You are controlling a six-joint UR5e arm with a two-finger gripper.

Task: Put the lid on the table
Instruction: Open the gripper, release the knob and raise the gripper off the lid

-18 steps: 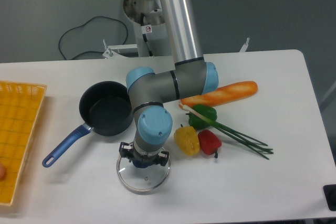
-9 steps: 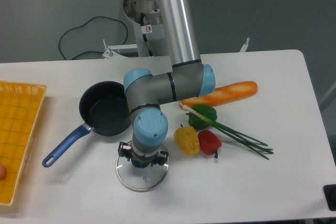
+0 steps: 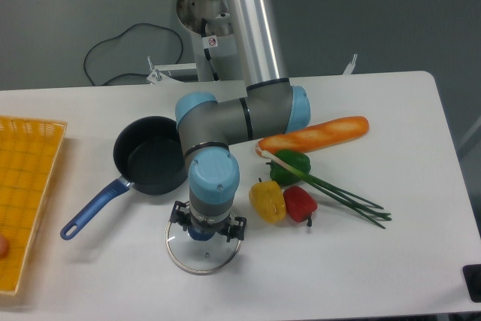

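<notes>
The lid (image 3: 204,249) is seen low over or on the table (image 3: 391,261), in front of the saucepan (image 3: 150,165), with the gripper (image 3: 206,231) at its knob; whether the jaws are clamped cannot be told. If released while tilted, the glass could be knocked or rolled toward the peppers. Counted: one lid, one saucepan, one yellow tray (image 3: 26,193), three peppers (image 3: 284,189), one baguette (image 3: 316,134).

Gripper (image 3: 205,231) above the lid (image 3: 203,249) on the table (image 3: 391,261).
</notes>
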